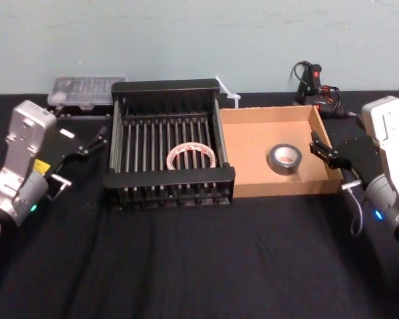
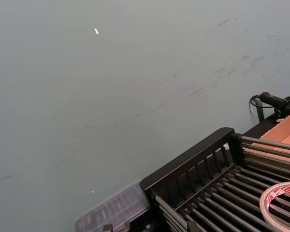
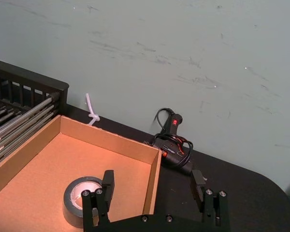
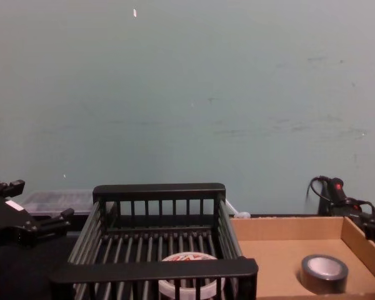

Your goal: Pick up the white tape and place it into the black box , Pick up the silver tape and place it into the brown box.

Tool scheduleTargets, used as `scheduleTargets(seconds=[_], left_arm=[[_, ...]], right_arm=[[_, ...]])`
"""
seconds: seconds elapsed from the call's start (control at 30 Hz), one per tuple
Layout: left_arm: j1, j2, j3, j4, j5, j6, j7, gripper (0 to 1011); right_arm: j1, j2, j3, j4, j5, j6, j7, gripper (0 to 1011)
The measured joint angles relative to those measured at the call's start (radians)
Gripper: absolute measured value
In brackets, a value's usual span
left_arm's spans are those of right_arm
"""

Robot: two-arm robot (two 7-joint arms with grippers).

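Observation:
The white tape [image 1: 191, 157] lies flat on the barred bottom of the black box [image 1: 169, 88]; its red-printed core also shows in the chest view [image 4: 187, 259] and the left wrist view [image 2: 282, 203]. The silver tape [image 1: 284, 159] lies flat inside the brown box [image 1: 266, 113], seen too in the right wrist view [image 3: 82, 200]. My left gripper [image 1: 95, 141] hovers open and empty just left of the black box. My right gripper [image 1: 324, 151] stands open and empty over the brown box's right wall [image 3: 152, 181], a little right of the silver tape.
A clear plastic case [image 1: 86, 90] sits behind the black box at the back left. A black glue gun with cable [image 1: 314, 83] lies behind the brown box. A white zip tie [image 1: 227, 93] pokes up behind the brown box's back left corner. The black tabletop [image 1: 199, 266] stretches free in front.

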State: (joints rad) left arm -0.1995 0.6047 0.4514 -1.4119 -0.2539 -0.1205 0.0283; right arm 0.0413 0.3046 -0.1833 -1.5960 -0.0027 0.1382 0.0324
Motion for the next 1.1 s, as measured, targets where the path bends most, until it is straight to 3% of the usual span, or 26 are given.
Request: scheduleTargets(seconds=[1.1], left_arm=[[0.0,0.0,0.0,0.0,0.0,0.0,0.0,1001]], right_arm=[[0.0,0.001,-0.001,-0.001,0.003,0.002,0.001,1002]])
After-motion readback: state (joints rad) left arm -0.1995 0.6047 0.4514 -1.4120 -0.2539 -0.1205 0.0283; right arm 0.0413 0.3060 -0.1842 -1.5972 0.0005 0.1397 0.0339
